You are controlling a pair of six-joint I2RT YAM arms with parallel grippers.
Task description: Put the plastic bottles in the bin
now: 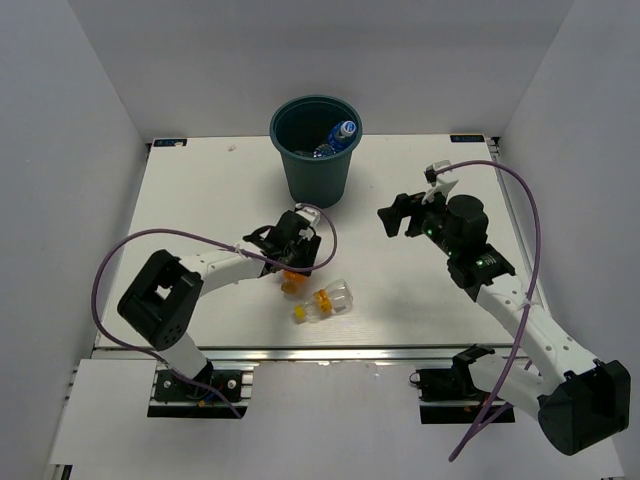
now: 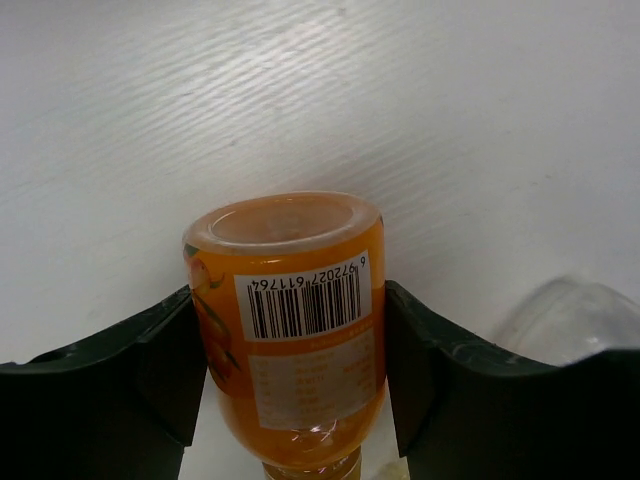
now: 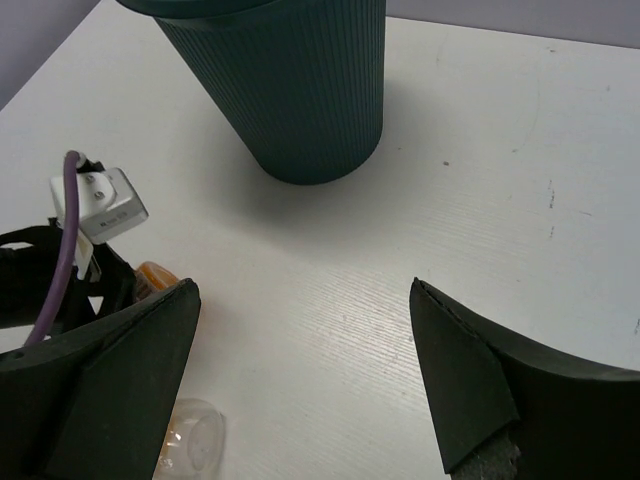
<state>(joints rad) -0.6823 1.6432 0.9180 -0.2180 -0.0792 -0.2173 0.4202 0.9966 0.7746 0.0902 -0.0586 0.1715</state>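
L fingers [image 2: 150,380] clamp orange bottle [image 2: 295,330] — cap end cut off; R fingers [image 3: 470,380] wide apart, empty.

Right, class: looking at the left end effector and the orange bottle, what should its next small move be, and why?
Probably lift straight up. The left end effector has its fingers pressed against both sides of the orange bottle, so the grip looks made, and the bin stands farther back.

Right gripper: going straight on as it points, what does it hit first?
Probably the bin, its ribbed wall slightly left of centre between the open fingers; only bare table lies before it. Tilt unclear, so it might touch table first.
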